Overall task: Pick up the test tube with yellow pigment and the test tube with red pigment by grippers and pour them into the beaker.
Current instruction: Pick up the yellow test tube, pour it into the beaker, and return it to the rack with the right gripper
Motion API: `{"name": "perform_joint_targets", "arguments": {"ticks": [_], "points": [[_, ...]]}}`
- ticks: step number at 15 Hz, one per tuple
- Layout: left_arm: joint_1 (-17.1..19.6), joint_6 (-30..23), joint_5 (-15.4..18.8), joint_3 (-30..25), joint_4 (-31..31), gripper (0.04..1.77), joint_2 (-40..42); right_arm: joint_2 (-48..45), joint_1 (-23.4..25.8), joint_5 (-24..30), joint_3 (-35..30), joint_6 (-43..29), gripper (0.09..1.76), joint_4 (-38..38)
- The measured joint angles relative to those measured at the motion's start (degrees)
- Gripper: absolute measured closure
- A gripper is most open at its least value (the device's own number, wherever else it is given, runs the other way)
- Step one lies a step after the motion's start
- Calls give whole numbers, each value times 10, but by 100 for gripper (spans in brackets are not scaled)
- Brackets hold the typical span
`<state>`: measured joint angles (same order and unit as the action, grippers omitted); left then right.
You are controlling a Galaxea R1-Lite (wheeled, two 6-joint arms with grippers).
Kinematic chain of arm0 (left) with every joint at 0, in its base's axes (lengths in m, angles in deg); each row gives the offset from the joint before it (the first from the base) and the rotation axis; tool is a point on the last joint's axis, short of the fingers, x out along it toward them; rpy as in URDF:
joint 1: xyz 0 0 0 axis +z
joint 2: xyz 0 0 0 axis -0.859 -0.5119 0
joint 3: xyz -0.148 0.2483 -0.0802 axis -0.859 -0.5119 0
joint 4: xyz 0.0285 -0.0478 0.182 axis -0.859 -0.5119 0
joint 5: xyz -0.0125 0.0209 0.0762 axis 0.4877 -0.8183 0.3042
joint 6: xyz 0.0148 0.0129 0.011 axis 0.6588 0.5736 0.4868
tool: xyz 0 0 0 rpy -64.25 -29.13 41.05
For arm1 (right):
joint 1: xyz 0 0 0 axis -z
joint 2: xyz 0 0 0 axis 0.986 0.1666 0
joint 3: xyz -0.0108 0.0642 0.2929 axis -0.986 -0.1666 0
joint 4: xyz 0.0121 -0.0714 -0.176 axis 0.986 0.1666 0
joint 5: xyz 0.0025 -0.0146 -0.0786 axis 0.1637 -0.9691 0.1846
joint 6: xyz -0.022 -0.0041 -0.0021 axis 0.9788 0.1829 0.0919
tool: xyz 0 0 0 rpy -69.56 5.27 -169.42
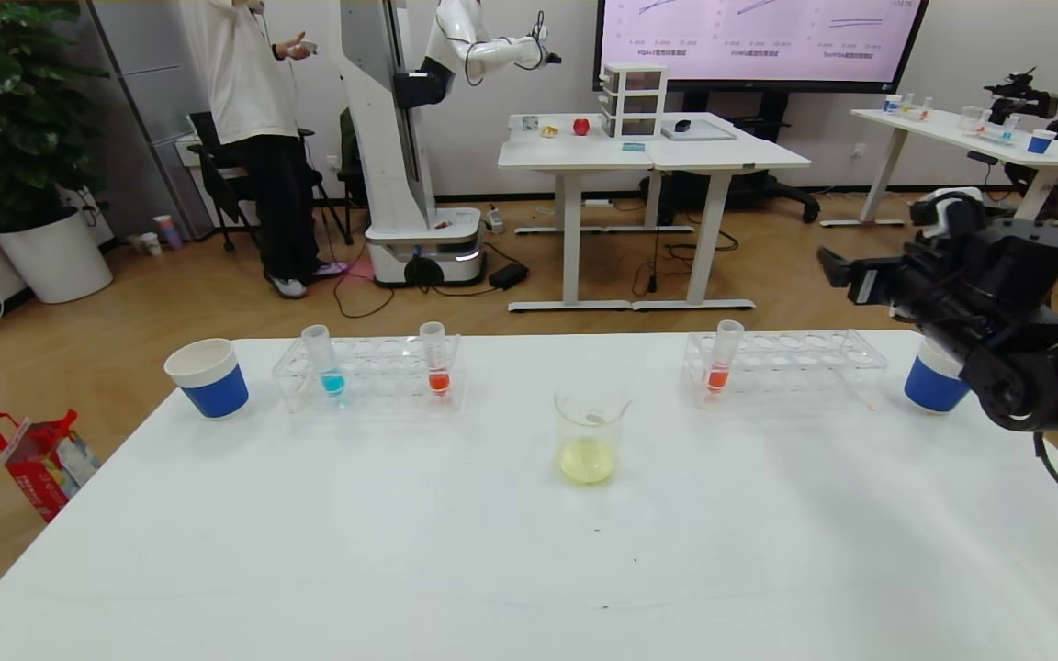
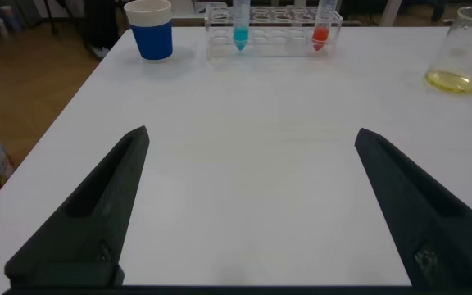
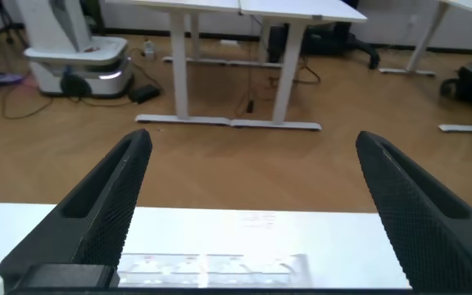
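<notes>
The beaker point(image 1: 589, 441) stands mid-table with pale yellow liquid in its bottom; it also shows in the left wrist view point(image 2: 457, 53). One test tube with red pigment point(image 1: 723, 360) stands upright in the right rack point(image 1: 795, 365). Another red tube point(image 1: 435, 360) stands in the left rack point(image 1: 368, 375), also seen in the left wrist view point(image 2: 322, 24). No tube with yellow pigment is in view. My right gripper point(image 1: 837, 268) is open and empty, raised above the table's far right, right of the right rack point(image 3: 252, 143). My left gripper point(image 2: 252, 135) is open and empty, low over the near left table.
A blue-liquid tube point(image 1: 327, 363) stands in the left rack. Blue paper cups stand at the far left point(image 1: 208, 378) and far right point(image 1: 933, 384), the right one just under my right arm. A red bag point(image 1: 38, 459) sits on the floor left of the table.
</notes>
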<state>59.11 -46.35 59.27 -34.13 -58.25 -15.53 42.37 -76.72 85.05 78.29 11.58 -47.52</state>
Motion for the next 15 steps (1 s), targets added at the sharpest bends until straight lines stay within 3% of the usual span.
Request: {"name": "perform_joint_targets", "arguments": {"ticks": [3, 6, 11, 15], "points": [[0, 0, 0, 0, 0, 6, 0, -44, -58, -14, -5, 1, 11, 15], [0, 0, 0, 0, 0, 6, 0, -108, -73, -14, -27, 2, 11, 16], [0, 0, 0, 0, 0, 6, 0, -289, -74, -14, -101, 3, 11, 14], [0, 0, 0, 0, 0, 6, 0, -462, -46, -13, -186, 3, 11, 14]]}}
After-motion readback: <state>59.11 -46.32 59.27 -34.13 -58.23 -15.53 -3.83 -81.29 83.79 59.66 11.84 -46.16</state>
